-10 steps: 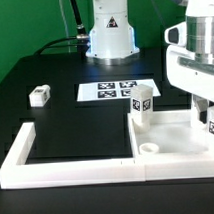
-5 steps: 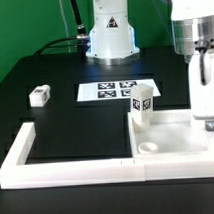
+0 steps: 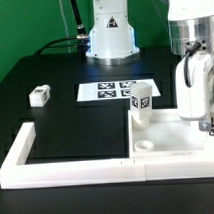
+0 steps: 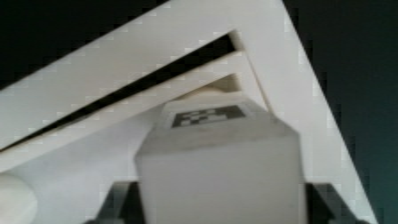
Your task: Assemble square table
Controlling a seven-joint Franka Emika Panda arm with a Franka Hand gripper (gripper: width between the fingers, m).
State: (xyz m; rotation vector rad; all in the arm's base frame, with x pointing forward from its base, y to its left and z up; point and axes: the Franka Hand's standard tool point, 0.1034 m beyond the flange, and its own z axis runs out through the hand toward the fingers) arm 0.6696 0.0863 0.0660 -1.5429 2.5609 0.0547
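The square table's white slab lies at the exterior view's right, rimmed face up, with a round corner hole showing. One tagged leg block stands upright at its far left corner. Another leg block lies alone on the black table at the left. My gripper hangs above the slab's right part, shut on a third white leg that points down. In the wrist view this leg fills the space between my dark fingers, with the gripper closed against its sides and the slab's rim beyond.
A long white L-shaped border wall runs along the front and left of the slab. The marker board lies flat behind the standing leg. The robot's base stands at the back, with cables beside it.
The gripper has shifted a little toward the exterior view's left, turning the held leg in a corner hole of the slab. The slab and its standing leg have shifted slightly left; the leg lying on the table has not moved.
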